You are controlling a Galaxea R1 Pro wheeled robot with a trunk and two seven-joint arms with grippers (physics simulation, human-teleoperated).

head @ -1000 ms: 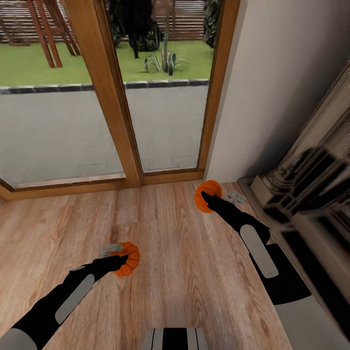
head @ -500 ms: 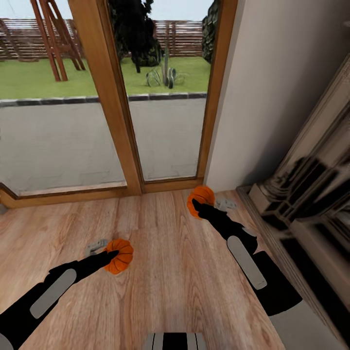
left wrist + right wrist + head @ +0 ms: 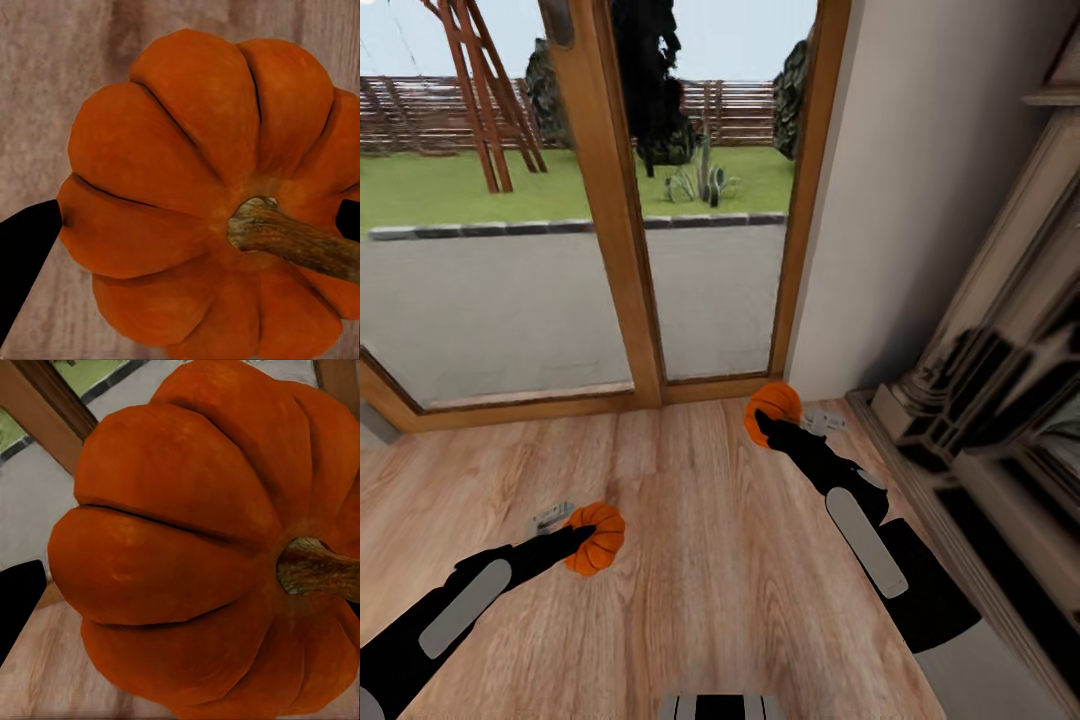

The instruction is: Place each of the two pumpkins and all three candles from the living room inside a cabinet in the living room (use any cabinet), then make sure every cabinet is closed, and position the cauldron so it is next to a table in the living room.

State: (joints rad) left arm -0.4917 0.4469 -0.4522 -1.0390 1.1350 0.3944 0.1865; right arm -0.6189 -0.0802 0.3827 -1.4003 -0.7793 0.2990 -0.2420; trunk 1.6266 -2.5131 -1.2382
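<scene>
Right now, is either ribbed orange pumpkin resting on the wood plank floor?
No: each gripper, left and right, holds a pumpkin above the floor.

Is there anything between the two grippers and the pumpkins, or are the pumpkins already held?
Nothing visible stands between them. The left gripper holds one pumpkin, the right gripper the other pumpkin, each with its jaws on both sides. No cabinet is in sight, so the way there cannot be judged.

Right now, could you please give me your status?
Left gripper shut on one pumpkin. Right gripper shut on other pumpkin. Glass doors ahead.
</scene>
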